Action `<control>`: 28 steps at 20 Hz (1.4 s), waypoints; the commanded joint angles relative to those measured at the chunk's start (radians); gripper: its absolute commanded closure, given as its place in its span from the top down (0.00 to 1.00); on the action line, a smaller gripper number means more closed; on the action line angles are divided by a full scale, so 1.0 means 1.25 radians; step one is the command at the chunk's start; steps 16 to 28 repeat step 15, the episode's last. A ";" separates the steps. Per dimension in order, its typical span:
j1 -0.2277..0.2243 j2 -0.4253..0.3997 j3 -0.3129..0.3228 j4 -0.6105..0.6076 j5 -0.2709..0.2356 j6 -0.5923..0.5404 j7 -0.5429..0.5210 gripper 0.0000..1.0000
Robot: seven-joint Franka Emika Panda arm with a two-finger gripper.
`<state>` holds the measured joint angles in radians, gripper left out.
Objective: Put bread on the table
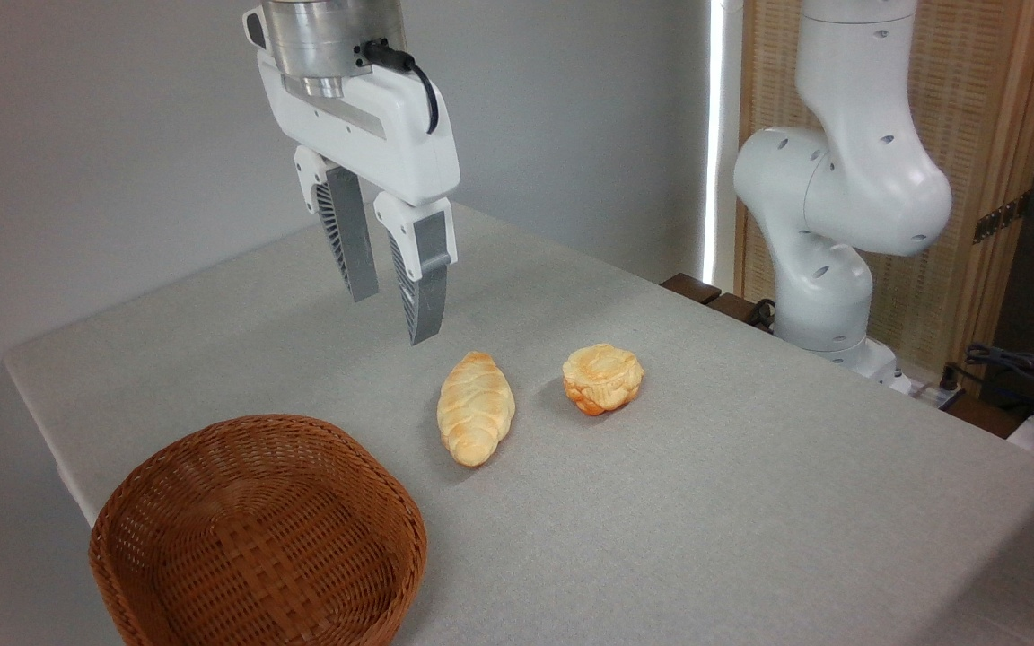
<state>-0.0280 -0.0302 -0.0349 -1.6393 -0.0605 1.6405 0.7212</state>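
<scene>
The hand [394, 316] hangs above the worktop [750, 502], fingers pointing down and fully apart w/ a wide gap between them, nothing held. Its two ribbed grey fingers [420, 287] sit at uneven heights in this view (the nearer one reaches lower). The tips are clear of the cloth, up and to the left of both breads.

The bread [603, 378], a small round knotted bun w/ golden-orange crust, lies on the worktop approx. mid-picture, resting on the grey-beige cloth, apart from everything else. Just to its left, not touching, lies a longer braided loaf [475, 408], pale gold, set roughly lengthwise toward the camera.

A brown wicker basket [257, 529] stands at the near left corner of the worktop, well apart from both breads; its inside shows only weave. The arm's white base and lower joints [840, 206] rise at the far right edge of the worktop, in front of a wooden slatted screen [975, 135]. Some dark cables [1020, 368] lie at far right.
</scene>
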 commanded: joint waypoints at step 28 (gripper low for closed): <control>-0.006 0.003 0.024 0.023 0.012 -0.019 0.005 1.00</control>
